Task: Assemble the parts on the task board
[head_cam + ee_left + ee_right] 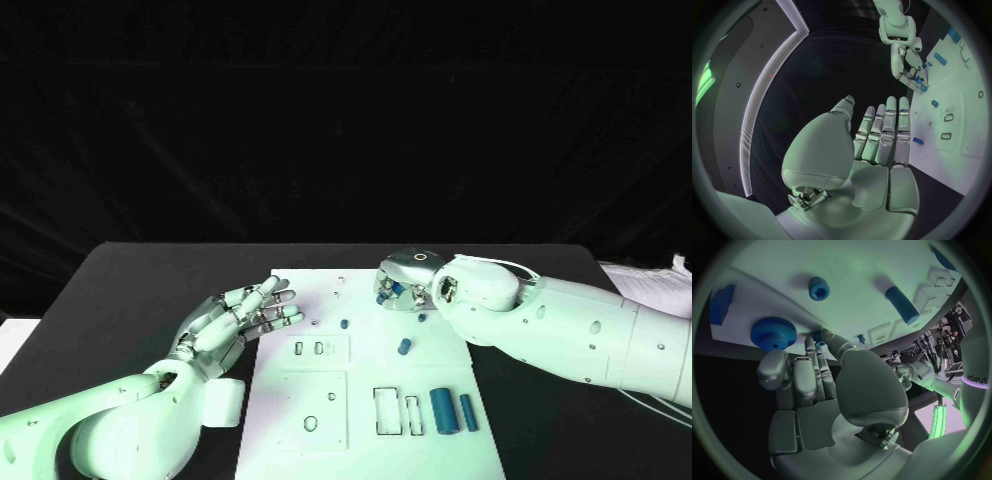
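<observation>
Right wrist view: right hand pinches a small blue part at the board's far edge, beside the gear. Left hand spread, empty. Next, likely: seat the part precisely.

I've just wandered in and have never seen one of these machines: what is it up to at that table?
The robot is fitting small blue parts onto a white task board on a black table. Its right hand reaches down at the board's far edge, fingertips at a small blue piece beside a blue toothed gear; whether it grips the piece is unclear. The left hand hovers open, holding nothing, over the board's left edge. Two blue cylinders lie unused near the board's near right.
</observation>
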{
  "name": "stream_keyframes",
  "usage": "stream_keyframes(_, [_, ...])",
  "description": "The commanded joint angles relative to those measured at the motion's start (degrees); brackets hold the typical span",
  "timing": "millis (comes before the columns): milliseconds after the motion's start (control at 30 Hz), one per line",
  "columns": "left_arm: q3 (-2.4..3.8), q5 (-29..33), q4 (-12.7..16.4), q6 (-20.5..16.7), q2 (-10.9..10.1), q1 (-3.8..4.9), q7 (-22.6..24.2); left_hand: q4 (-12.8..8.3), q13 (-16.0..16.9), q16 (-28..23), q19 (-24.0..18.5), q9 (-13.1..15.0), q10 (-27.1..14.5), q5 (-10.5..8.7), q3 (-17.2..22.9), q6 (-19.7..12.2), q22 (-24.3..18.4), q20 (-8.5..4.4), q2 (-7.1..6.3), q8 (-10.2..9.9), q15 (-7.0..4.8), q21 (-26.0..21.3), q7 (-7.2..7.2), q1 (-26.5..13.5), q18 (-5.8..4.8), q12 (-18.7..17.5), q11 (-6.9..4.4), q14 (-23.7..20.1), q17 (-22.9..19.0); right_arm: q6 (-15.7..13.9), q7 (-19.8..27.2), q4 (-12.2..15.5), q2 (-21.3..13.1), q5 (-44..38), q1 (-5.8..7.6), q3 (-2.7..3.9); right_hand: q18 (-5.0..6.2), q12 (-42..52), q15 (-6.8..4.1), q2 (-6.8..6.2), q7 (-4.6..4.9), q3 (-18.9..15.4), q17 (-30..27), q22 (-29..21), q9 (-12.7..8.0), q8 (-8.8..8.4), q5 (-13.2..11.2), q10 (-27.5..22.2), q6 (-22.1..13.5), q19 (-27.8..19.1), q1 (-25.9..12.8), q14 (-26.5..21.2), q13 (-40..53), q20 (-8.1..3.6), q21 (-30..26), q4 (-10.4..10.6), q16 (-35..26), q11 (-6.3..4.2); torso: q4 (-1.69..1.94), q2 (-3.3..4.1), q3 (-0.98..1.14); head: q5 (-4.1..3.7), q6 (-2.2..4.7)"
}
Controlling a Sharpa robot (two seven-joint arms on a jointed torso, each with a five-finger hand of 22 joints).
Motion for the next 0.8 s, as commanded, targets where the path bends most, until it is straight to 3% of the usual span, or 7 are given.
stream_keyframes(33, [0.05,0.11,0.23,1.48,-0.09,0.09,-0.12,-0.26,-0.08,-0.24,0.20,-0.05,0.08,0.24,-0.17,0.13,-0.09,0.16,0.05,-0.34,0.38,-0.36,0.43,-0.61,0.68,-0.40,0.23,0.02,-0.10,1.77,-0.50,-0.15,0.21,-1.07,-0.09,-0.07,-1.10,-0.16,0.33,-0.19,0.04,0.47,0.22,0.33,0.13,-0.12,-0.49,-0.11,0.65,0.29,0.14,2.28,0.02,0.00,0.49,0.35,0.52,-0.13,0.10,0.35,0.07,-0.17,0.10])
stream_keyframes(233, [0.05,0.11,0.29,1.55,-0.18,0.11,-0.33,-0.33,-0.08,-0.43,0.15,-0.06,-0.01,0.25,-0.18,0.08,-0.20,0.21,0.07,-0.52,0.44,-0.49,0.48,-0.64,0.67,-0.59,0.28,-0.05,-0.14,1.90,-0.43,-0.26,0.36,-1.06,-0.10,-0.07,-1.18,-0.10,0.15,-0.11,-0.16,1.00,0.67,1.09,0.29,0.06,-1.16,0.56,1.50,0.39,-0.06,2.21,0.07,0.01,1.13,1.43,1.12,-0.38,0.16,0.47,0.09,-0.30,-0.04])
stream_keyframes(333, [0.05,0.11,0.31,1.52,-0.23,0.11,-0.44,-0.37,-0.08,-0.50,0.13,-0.06,-0.05,0.25,-0.17,0.05,-0.25,0.23,0.08,-0.59,0.46,-0.54,0.51,-0.64,0.67,-0.66,0.31,-0.07,-0.15,1.59,-0.38,-0.25,0.37,-1.05,-0.10,-0.07,-1.29,0.17,-0.14,0.55,-0.63,1.51,1.25,1.94,0.56,0.48,-1.25,1.57,2.72,0.65,-0.02,2.24,0.21,-0.05,1.73,2.25,1.67,-0.74,0.17,0.52,0.09,-0.36,-0.10])
stream_keyframes(467, [0.05,0.11,0.28,1.46,-0.28,0.12,-0.66,-0.44,-0.08,-0.61,0.10,-0.06,-0.13,0.27,-0.14,0.02,-0.32,0.26,0.13,-0.70,0.49,-0.61,0.56,-0.62,0.67,-0.79,0.35,-0.10,-0.18,-1.46,-0.29,0.19,0.11,-1.05,-0.10,-0.07,-1.66,0.66,-0.84,1.77,-1.34,2.58,2.06,4.33,1.11,1.13,-2.77,3.82,4.57,1.66,0.83,2.33,0.53,-0.45,3.31,3.11,2.52,-1.52,0.24,0.59,0.06,-0.42,0.01])
stream_keyframes(800, [0.05,0.11,0.05,1.44,-0.40,0.13,-0.95,-0.74,-0.07,-0.89,0.08,-0.05,-0.26,0.31,0.17,-0.03,-0.51,0.33,0.48,-1.00,0.56,-0.81,0.66,-0.34,0.68,-1.10,0.44,-0.09,-0.22,-7.59,-2.01,1.37,0.14,-0.96,0.13,0.52,-1.96,0.60,-1.21,1.89,-1.78,3.11,2.27,6.07,1.72,1.43,-3.90,5.48,5.60,2.34,0.86,2.34,0.68,-0.87,4.49,4.22,3.03,-1.99,0.41,0.73,0.01,-0.55,0.47])
